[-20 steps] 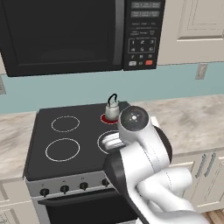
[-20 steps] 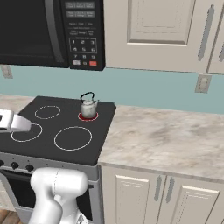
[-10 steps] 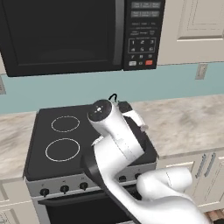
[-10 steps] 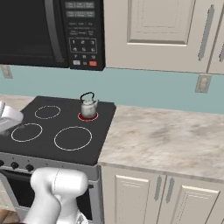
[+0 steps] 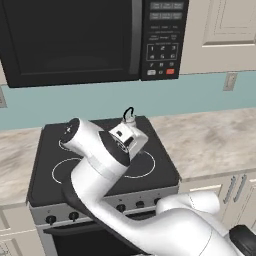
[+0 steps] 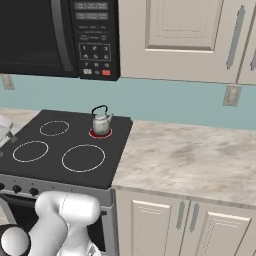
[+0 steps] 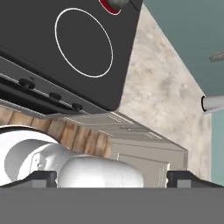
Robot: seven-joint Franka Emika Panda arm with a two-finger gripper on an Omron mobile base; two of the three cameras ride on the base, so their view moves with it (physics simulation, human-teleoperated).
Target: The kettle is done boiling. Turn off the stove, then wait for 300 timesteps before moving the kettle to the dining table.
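— Jaws (image 7: 112, 177) are seen spread wide in the hand view, with nothing held between the two dark tips. Where is the kettle (image 6: 101, 122) to be found?

— It is seen standing upright on the rear right burner (image 6: 100, 132) of the stove (image 6: 70, 150), and that ring is lit red, so the heat is judged not yet switched off. The row of black knobs (image 5: 73, 216) on the silver front panel is well apart from the jaws, and none is touched.

— How is the kettle expected to handle?

— A small, stiff metal body is shown; it is judged light, though some weight may be added by water inside. Its smooth rounded wall is likely to be slippery and hot, so a grip there is not advised.

— Where should it be taken hold of, then?

— The thin black arched handle (image 6: 100, 108) is judged the best place: the jaws could be closed across its top, with the kettle hung level below so that nothing is spilled from the short spout. The marbled bench (image 6: 190, 160) beside the stove is left untouched.
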